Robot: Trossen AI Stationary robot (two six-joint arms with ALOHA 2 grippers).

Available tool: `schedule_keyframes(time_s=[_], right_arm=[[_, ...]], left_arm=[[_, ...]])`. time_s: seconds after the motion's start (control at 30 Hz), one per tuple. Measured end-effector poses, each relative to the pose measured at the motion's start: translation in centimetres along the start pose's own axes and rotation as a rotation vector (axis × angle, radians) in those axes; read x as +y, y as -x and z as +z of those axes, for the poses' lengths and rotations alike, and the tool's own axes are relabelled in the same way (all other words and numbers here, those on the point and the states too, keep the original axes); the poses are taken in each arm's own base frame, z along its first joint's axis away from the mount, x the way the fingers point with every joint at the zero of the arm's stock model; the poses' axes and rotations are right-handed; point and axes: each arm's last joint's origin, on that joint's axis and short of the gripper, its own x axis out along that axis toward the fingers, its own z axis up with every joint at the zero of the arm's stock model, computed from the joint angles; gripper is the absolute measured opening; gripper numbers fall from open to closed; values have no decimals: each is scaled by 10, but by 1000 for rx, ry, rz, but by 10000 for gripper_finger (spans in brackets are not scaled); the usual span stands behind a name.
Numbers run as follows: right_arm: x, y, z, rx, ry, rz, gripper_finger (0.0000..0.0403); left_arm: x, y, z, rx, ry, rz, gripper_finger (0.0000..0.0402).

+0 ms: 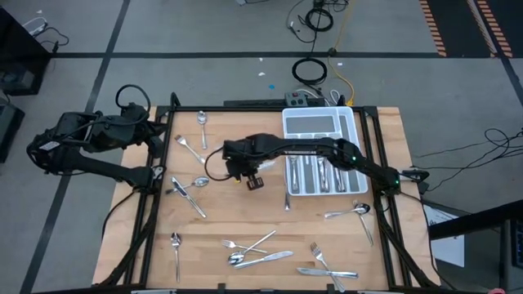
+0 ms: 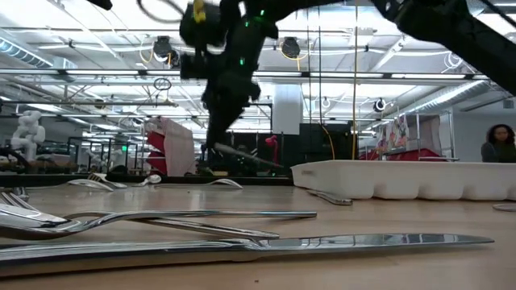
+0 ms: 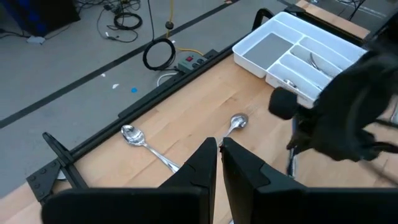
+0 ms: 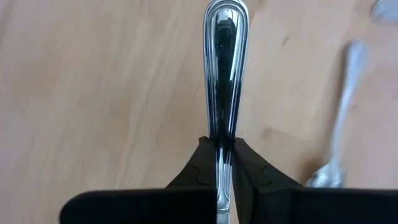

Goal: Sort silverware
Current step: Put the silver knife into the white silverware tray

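The silverware lies scattered over the wooden table (image 1: 237, 216): a spoon (image 1: 202, 122) and a fork (image 1: 189, 149) at the far left, and a cluster of forks (image 1: 253, 247), knives and a spoon near the front edge. More pieces lie in the white tray (image 1: 323, 122) at the far right. My right gripper (image 1: 252, 181) hangs over the table's middle, left of the tray, shut on one silver piece (image 4: 225, 68). That piece's working end is hidden under the gripper. My left gripper (image 3: 219, 152) waits shut above the table's far left edge, with nothing in it. My right gripper pinches the silver piece by its handle (image 4: 224, 138) between its two fingers. The fingers come from above, slanting steeply down. The handle runs out past the fingertips to its rounded free end (image 4: 226, 12). The piece (image 2: 246, 155) hangs slanted, clear of the table.
A spoon (image 1: 198, 181) and a knife (image 1: 188, 198) lie just left of my right gripper, and a slim piece (image 1: 287, 200) lies by the tray's near corner. A spoon (image 1: 353, 211) lies at the right, a fork and knife (image 1: 324, 263) at the front. A black rail (image 1: 270, 107) frames the table.
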Motion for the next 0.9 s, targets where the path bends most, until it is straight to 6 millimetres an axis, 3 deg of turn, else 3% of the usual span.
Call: schedule_keyframes(time_s=[0.23,0.47,0.6,0.9], right_arm=[[5,47,6,-42,25,-106,0],[8,94,-25,209,70,-137,0],[11,108,-44,436,111,-193,0],[25,116,-57,452,185,-142,0]], left_arm=[[0,0,0,-6,-20,9,32],[0,0,0,-12,-20,18,32],[1,0,0,-14,-23,20,32],[1,0,0,-17,-39,27,32]])
